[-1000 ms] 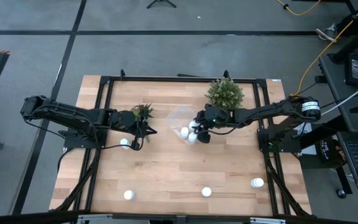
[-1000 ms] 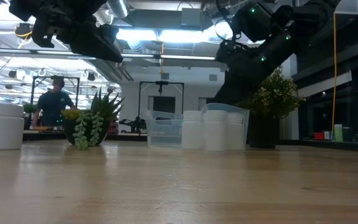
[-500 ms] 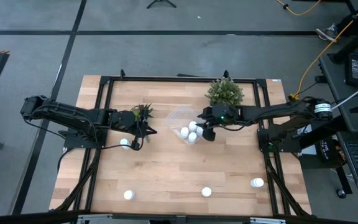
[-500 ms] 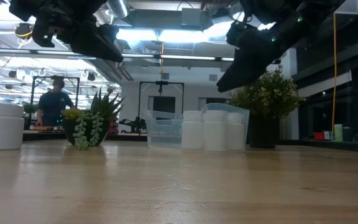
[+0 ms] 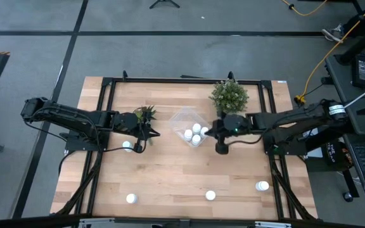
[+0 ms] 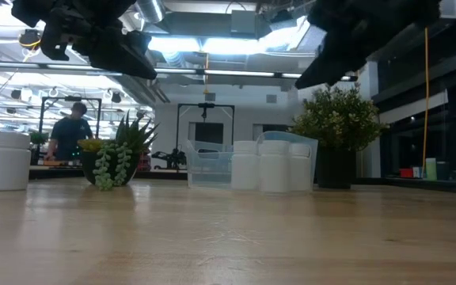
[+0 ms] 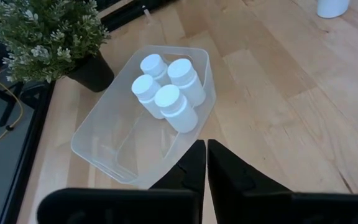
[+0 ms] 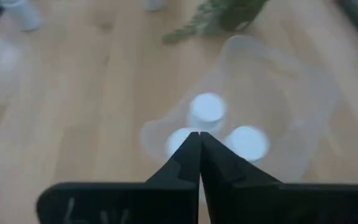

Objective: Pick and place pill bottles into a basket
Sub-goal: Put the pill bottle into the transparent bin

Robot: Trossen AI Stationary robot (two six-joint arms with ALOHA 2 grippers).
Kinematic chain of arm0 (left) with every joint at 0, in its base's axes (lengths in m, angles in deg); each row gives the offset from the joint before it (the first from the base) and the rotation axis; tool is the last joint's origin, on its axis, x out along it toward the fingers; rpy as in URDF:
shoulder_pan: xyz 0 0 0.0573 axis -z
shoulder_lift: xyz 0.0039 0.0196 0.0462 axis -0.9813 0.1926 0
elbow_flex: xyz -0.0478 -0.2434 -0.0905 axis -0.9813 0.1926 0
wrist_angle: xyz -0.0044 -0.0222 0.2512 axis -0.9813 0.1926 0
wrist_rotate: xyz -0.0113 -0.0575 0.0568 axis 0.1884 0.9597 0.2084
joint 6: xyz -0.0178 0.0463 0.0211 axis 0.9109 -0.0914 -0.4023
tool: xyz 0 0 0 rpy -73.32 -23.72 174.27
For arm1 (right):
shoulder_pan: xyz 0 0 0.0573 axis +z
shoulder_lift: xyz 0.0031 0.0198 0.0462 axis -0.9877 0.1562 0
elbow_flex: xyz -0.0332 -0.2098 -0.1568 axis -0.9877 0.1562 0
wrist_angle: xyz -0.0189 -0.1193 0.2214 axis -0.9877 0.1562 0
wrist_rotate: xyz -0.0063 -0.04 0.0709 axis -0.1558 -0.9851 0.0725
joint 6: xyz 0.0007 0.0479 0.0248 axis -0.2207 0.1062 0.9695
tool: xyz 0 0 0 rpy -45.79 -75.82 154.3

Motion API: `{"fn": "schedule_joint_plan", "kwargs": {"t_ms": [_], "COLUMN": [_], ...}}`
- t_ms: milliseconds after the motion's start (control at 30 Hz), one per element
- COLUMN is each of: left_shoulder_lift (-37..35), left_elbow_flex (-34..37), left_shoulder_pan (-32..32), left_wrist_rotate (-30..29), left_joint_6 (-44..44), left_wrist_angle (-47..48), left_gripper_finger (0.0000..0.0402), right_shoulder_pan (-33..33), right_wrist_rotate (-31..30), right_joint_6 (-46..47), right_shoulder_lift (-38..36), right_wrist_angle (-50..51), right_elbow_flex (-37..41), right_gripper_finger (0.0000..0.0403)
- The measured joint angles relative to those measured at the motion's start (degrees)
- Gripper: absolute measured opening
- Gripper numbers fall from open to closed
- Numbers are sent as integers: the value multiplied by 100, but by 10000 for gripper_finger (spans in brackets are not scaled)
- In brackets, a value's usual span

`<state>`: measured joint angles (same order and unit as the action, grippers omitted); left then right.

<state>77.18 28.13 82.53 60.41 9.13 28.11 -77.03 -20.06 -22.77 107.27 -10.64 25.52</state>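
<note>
The clear basket (image 5: 184,119) stands mid-table on its base and holds several white pill bottles (image 7: 166,93), upright and close together. My right gripper (image 5: 220,148) hangs shut and bare just to the basket's right, well above the table (image 6: 301,82); its wrist view looks down on the basket (image 8: 291,124). My left gripper (image 5: 149,133) is shut on nothing, raised to the basket's left (image 7: 202,155). Several more pill bottles stand loose on the table, one by my left gripper (image 5: 127,145), others along the near edge (image 5: 130,198) (image 5: 210,196) (image 5: 262,186).
A bushy potted plant (image 5: 229,95) stands right behind the basket at the far edge. A small succulent (image 5: 146,114) stands beside my left arm. Bare wood lies between the basket and the near-edge bottles. A person (image 6: 71,131) stands in the room beyond.
My right gripper has risen from over the basket and drawn away toward the table's right and near edges. The bottles that it covered in the basket now show from above. My left arm has kept still.
</note>
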Motion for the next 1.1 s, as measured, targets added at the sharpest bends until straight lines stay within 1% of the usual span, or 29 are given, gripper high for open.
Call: {"fn": "schedule_joint_plan", "kwargs": {"t_ms": [133, 267, 333, 467, 600, 733, 833, 867, 933, 1000, 1100], "left_shoulder_lift": [0, 0, 0, 2, 0, 0, 1, 6, 42, 46, 114], "left_elbow_flex": [0, 0, 0, 0, 0, 0, 0, 0, 1, 2, 4], "left_shoulder_pan": [0, 0, 0, 2, 2, 2, 31, 52, 105, 168, 244], "left_wrist_rotate": [0, 97, 419, 1216, 1572, 1683, 1722, 1719, 1702, 1692, 1681], "left_joint_6": [26, 277, 287, 301, 291, 27, 251, 386, 608, 710, 727], "left_wrist_angle": [2, 3, 4, 4, 2, 0, -1, -3, -7, -11, -67], "left_gripper_finger": [12, 7, 4, 2, 4, 2, 3, 3, 2, 1, 2], "right_shoulder_pan": [510, 1084, 1302, 1652, 1831, 1847, 1846, 1869, 2001, 2185, 2454], "right_wrist_rotate": [-33, -346, -406, -397, -398, -401, -381, -258, -53, 27, 5], "right_joint_6": [237, 466, 636, 1087, 1043, 1005, 930, 860, 763, 741, 731], "right_shoulder_lift": [-4, -4, 0, 0, 0, 0, 0, 0, 0, 0, 3], "right_wrist_angle": [250, 733, 967, 948, 936, 862, 646, 593, 482, 477, 469], "right_elbow_flex": [0, 0, 0, 0, 0, 0, 0, 0, -1, -53, -147], "right_gripper_finger": [4, 6, 5, 3, 11, 11, 5, 3, 3, 2, 2]}}
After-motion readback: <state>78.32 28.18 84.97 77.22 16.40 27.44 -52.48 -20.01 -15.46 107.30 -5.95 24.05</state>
